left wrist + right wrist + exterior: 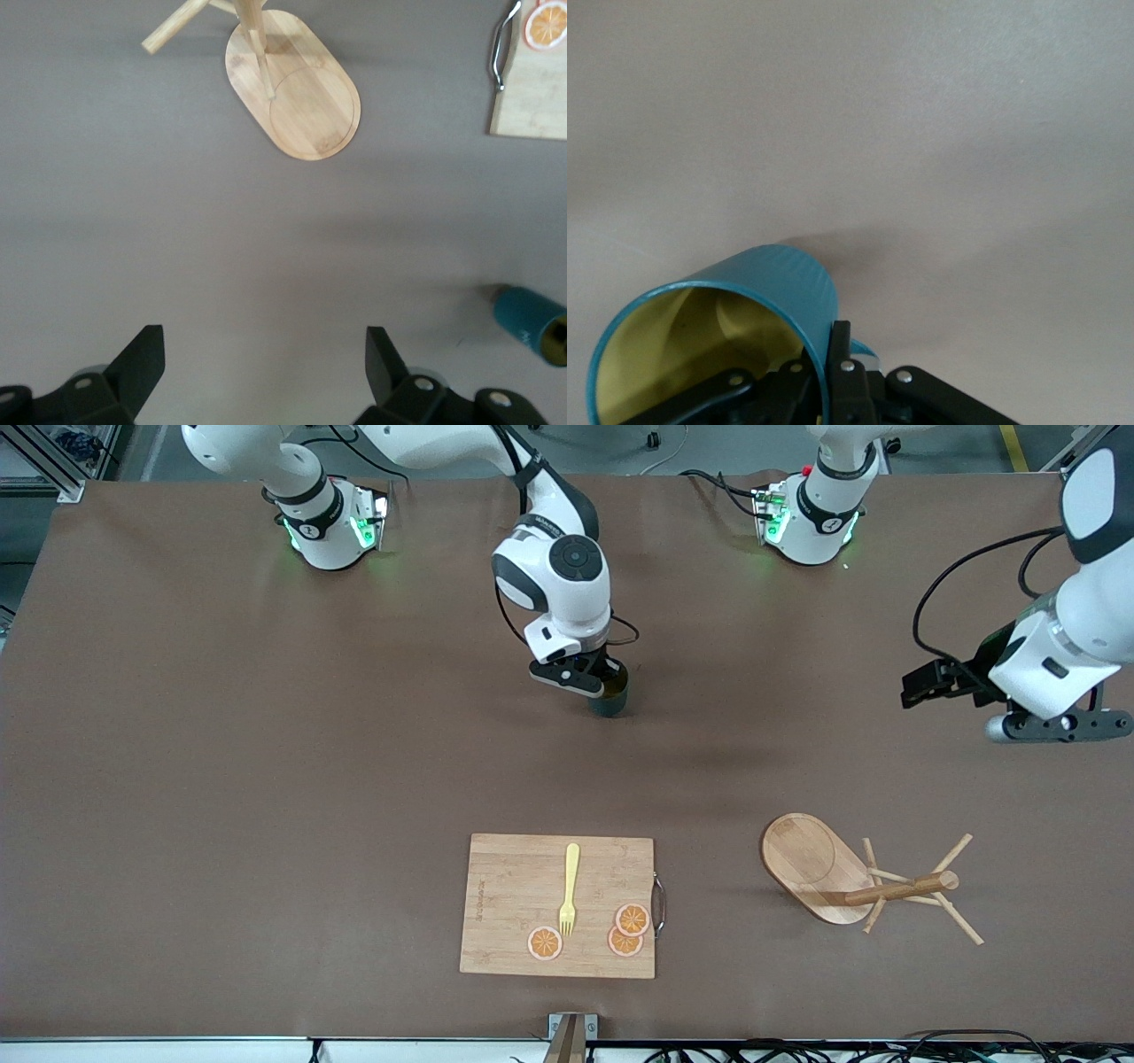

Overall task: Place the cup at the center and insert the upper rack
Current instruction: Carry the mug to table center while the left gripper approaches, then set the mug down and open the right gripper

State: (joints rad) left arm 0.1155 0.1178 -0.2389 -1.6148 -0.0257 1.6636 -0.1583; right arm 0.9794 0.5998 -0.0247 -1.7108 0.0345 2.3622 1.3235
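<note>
The right gripper [601, 682] hangs over the middle of the brown bench [221, 779], its jaws clamped on the rim of the cup [609, 695]; in the right wrist view the cup [718, 341] shows a dark teal outside and a mustard-yellow inside, with one finger inside the wall and the other outside it; whether the cup's bottom touches the bench or sits just above it cannot be told.

The left gripper [1059, 726] hovers over the bench toward the left arm's end, its jaws spread wide apart and holding nothing; the left wrist view shows its two dark fingertips [142, 363] standing well apart above bare bench.

The upper rack [859, 877], a light wooden mug tree, stands upright toward the left arm's end of the bench, nearer to the front camera than the cup and well apart from it; its oval base [802, 859] lies flat and its round post [904, 888] stands up from it with thin pegs [961, 926] crossing near the post's end.

A bamboo cutting board [509, 877] lies near the front edge of the bench, beside the rack; on it rest a yellow fork [570, 890] and three orange slices [545, 942]; a metal handle [658, 903] sits on the board's edge toward the rack.
</note>
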